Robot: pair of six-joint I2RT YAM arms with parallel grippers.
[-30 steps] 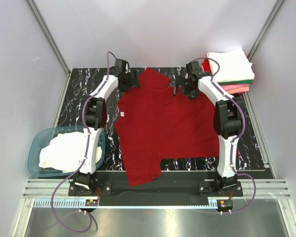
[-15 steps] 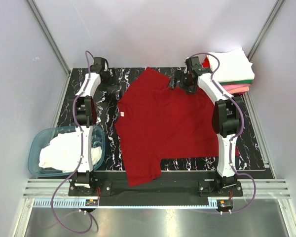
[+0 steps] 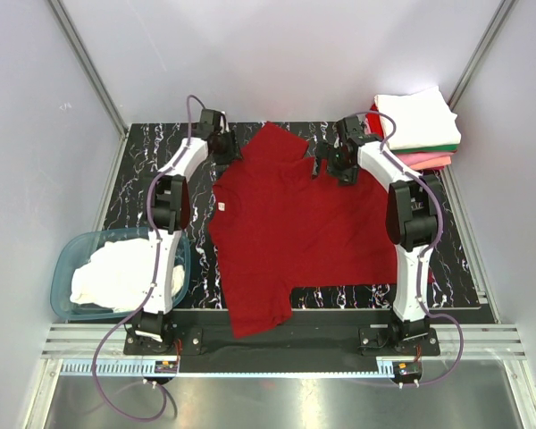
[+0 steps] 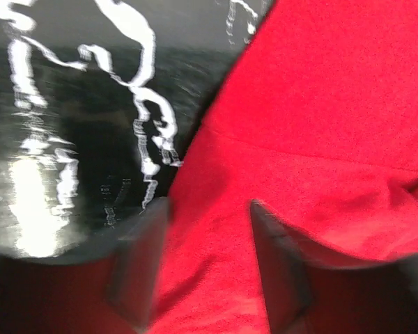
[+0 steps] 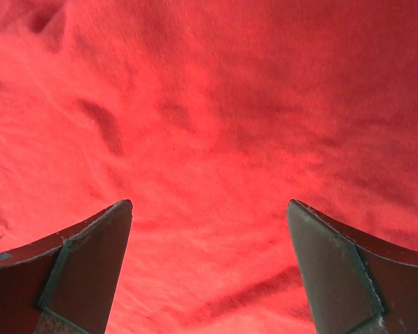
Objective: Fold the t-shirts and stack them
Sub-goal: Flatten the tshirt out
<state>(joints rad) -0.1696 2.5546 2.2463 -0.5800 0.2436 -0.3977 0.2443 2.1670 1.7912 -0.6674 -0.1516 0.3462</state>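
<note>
Here we are over the black marbled surface (image 3: pixel 134 188), and the dark red t-shirt (image 3: pixel 295 223) lies spread across the middle of it, mostly flat, a few soft wrinkles, with one flap running past the near edge between the two arm bases. A small white label (image 3: pixel 221 207) shows near its left edge. Both arms are stretched out to the far side. The left claw (image 3: pixel 223 147) sits right at the shirt's far-left corner, and from its wrist camera you can see the fingers (image 4: pixel 136 264) standing apart with a modest gap, red cloth lying in that gap and the shirt's edge running off diagonally onto bare marble to the left. Nothing looks pinched there; the fabric sits flat between the tips. Over on the other side, the right claw (image 3: pixel 329 164) is at the shirt's far-right part, and its wrist view is all red: fingers (image 5: pixel 90 257) spread wide, close above wrinkled cloth, gripping nothing. Off in the far right corner sits the stack of folded t-shirts (image 3: pixel 417 121), white on top, green and pink edges peeking out beneath, a bit of red at its left side, well apart from the spread shirt. Down at the left, beside the left arm's base, the teal tub (image 3: pixel 64 268) holds a heap of white cloth (image 3: pixel 116 273).
</note>
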